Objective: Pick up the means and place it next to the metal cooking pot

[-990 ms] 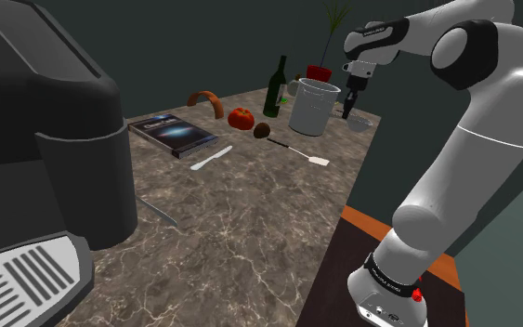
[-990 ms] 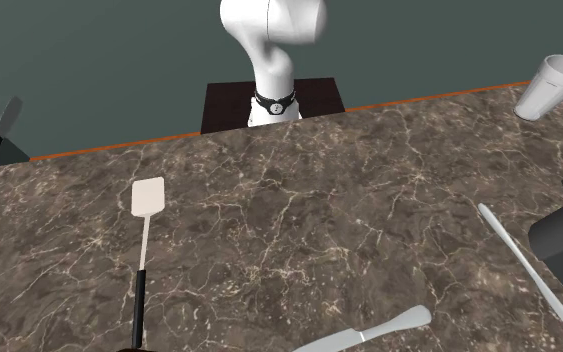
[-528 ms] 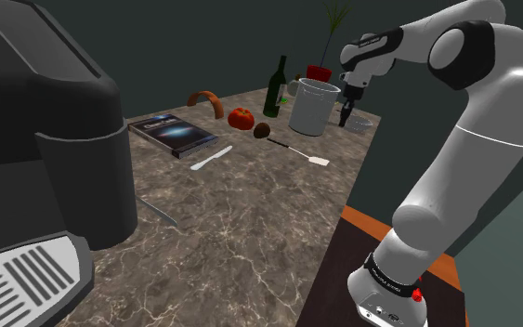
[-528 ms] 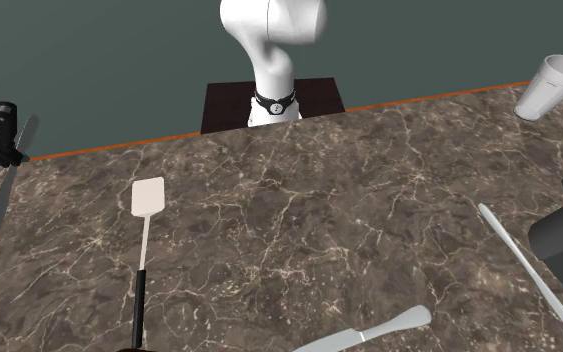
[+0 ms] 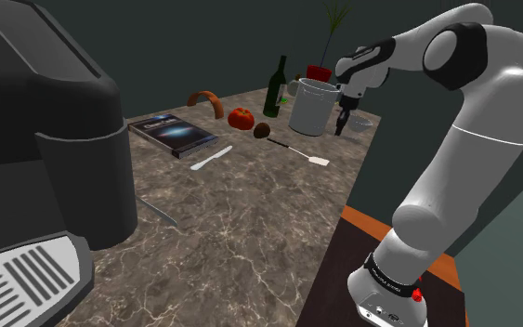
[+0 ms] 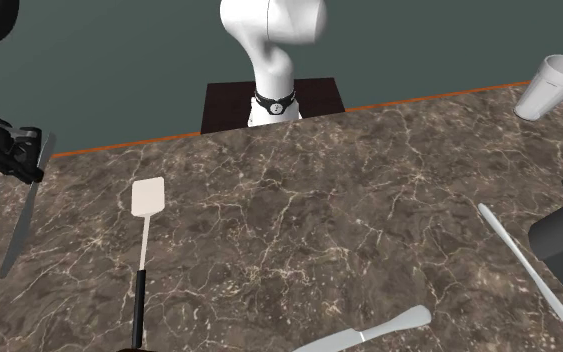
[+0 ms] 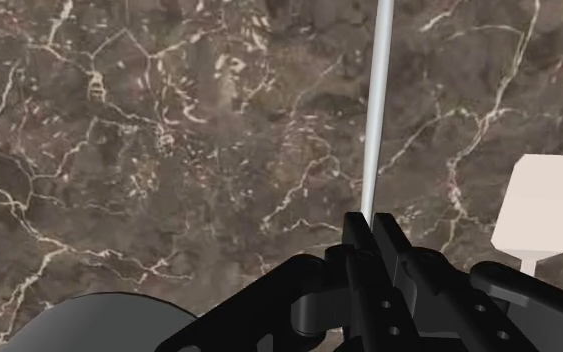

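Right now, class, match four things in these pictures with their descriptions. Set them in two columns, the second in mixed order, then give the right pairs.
Things:
1. slim grey utensil
2. tomato
3. spatula
4. book

Descriptions:
a. red and round
b. white blade, black handle
c. dark cover, lying flat
d. clasped in the pincer

Pairs: 1-d, 2-a, 3-b, 4-c.

A kitchen: a marbled stone counter point(image 5: 250, 214) holds a cooking pot point(image 5: 312, 107) just beside the gripper point(image 5: 343, 128), a bottle point(image 5: 274, 88) and tomato point(image 5: 241, 118) beyond that, a spatula point(image 5: 319, 161) near, a coffee machine point(image 5: 55, 139) far off; the gripper clasps a knife point(image 6: 19, 225)
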